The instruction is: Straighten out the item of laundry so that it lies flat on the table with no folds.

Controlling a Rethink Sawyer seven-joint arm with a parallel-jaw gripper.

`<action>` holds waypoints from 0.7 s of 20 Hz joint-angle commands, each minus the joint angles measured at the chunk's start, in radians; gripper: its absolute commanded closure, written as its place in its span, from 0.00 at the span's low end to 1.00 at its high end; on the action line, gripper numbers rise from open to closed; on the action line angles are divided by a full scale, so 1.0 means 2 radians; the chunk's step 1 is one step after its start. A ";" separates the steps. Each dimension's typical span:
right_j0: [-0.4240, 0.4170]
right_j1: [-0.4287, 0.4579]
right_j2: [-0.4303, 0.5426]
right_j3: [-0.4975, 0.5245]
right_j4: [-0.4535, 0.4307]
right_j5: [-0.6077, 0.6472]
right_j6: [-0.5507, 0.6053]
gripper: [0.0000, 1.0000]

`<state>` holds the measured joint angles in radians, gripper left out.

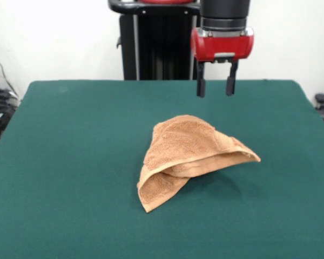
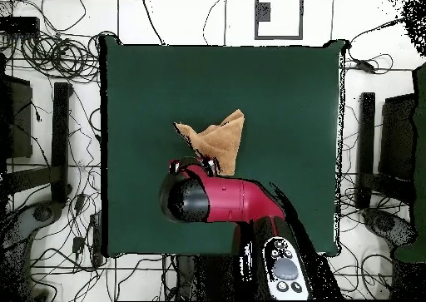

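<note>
The orange-tan towel (image 1: 189, 156) lies crumpled and folded over itself near the middle of the dark green table (image 1: 70, 162). One corner sticks out to the right and a folded flap points toward the front. In the overhead view the towel (image 2: 218, 141) is a bunched triangular heap. My gripper (image 1: 216, 86) hangs above the table behind the towel, apart from it. Its two black fingers (image 1: 201, 86) point down, spread apart and empty. In the overhead view the red arm (image 2: 225, 199) covers the gripper and the towel's near edge.
The black pedestal (image 1: 156, 43) stands at the table's far side. In the overhead view, cables (image 2: 50, 57) and dark stands (image 2: 60, 132) lie on the floor around the table (image 2: 283, 91).
</note>
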<state>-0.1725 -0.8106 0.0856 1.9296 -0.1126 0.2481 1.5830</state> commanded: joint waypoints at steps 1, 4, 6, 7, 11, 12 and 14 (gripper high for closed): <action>0.001 0.016 0.033 0.022 -0.008 -0.017 0.067 0.00; 0.001 0.017 0.033 0.021 -0.006 -0.014 0.067 0.00; 0.004 0.019 0.030 0.016 -0.005 -0.006 0.066 0.00; 0.005 0.019 0.029 0.014 -0.005 -0.004 0.065 0.00; 0.003 0.023 0.032 0.015 -0.005 -0.010 0.067 0.00; 0.003 0.022 0.031 0.014 -0.004 -0.008 0.067 0.00; 0.004 0.021 0.031 0.014 -0.004 -0.006 0.067 0.00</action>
<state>-0.1725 -0.8097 0.0856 1.9296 -0.1126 0.2467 1.5830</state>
